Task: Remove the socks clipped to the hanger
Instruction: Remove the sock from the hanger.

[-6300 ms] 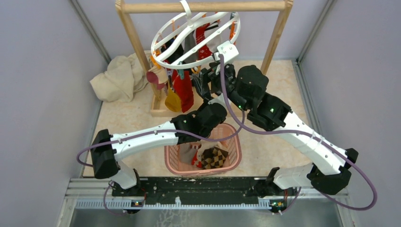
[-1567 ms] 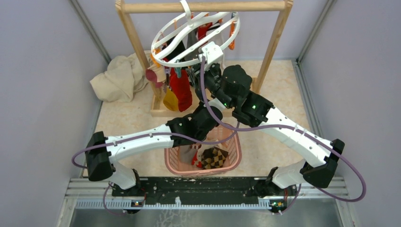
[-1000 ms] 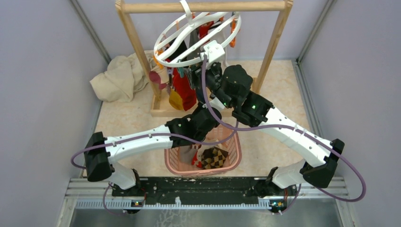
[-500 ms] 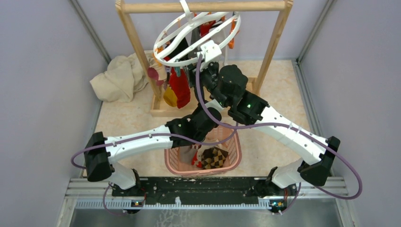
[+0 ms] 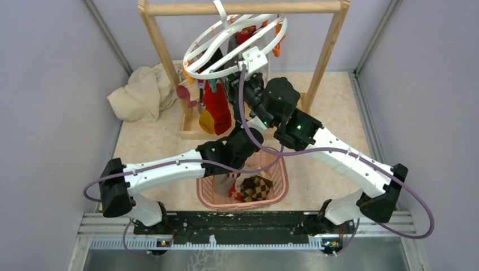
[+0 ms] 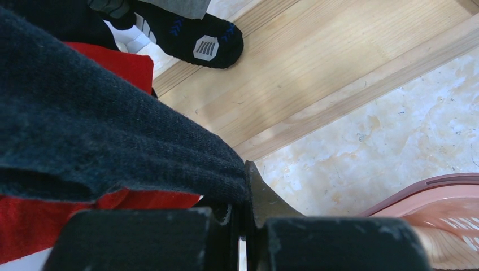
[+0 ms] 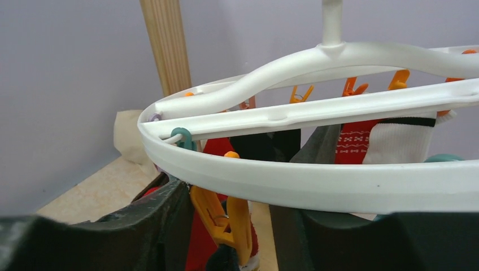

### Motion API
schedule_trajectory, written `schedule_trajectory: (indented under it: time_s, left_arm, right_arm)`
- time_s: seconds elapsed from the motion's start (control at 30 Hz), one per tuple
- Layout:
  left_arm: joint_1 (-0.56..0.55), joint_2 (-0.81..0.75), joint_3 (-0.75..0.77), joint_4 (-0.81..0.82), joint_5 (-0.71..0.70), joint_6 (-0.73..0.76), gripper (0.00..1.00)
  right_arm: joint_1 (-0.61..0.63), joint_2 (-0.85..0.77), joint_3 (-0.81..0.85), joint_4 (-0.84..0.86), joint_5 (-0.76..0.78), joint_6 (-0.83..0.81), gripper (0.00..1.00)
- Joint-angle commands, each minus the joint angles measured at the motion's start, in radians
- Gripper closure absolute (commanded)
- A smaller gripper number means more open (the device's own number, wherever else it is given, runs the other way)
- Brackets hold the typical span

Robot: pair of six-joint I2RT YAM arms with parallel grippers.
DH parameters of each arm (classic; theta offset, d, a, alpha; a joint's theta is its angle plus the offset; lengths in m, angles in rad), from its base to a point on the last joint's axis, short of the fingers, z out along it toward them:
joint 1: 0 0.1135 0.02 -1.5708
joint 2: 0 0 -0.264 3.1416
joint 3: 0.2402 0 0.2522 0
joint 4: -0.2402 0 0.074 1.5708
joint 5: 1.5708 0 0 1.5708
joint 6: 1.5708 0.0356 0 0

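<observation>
Nearest the arms, a pink basket (image 5: 244, 206) is seen on the bench, with a few socks (image 5: 257, 189) lying in it. Just beyond its rim, the left pincer (image 6: 244, 217) is pressed together on one end of a dark sock (image 6: 113, 130), whose fabric runs up and away from the jaws; a red sock (image 6: 68, 217) hangs against it. Further up, the right pincer (image 7: 231, 208) is held spread beneath the white ring of the hanger (image 7: 316, 183), with an orange clip (image 7: 220, 217) standing between its fingers; whether the pads already bear on that clip cannot be told from this angle. The hanger is hooked, tilted, on the wooden rail (image 5: 243, 8) at the back, with the other socks clipped under it.

The risk is judged to lie in timing: if the dark sock is pulled before its clip is squeezed open, the ring could be dragged down and set swinging, the hook lifted off the rail, or the fabric slipped from the grip. Should the bracketed clip belong to a neighbour, the wrong sock would be dropped outside the basket
</observation>
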Motion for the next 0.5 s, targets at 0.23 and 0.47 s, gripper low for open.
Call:
schedule_trajectory:
  time_s: [0.23, 0.47]
  left_arm:
    - [-0.006, -0.010, -0.012, -0.007, 0.009, -0.005, 1.00]
    - [-0.006, -0.019, -0.015, -0.008, 0.006, -0.004, 1.00]
  right_arm:
    - [0.007, -0.044, 0.016, 0.109, -0.021, -0.016, 0.74]
    - [0.007, -0.039, 0.018, 0.101, -0.036, -0.014, 1.00]
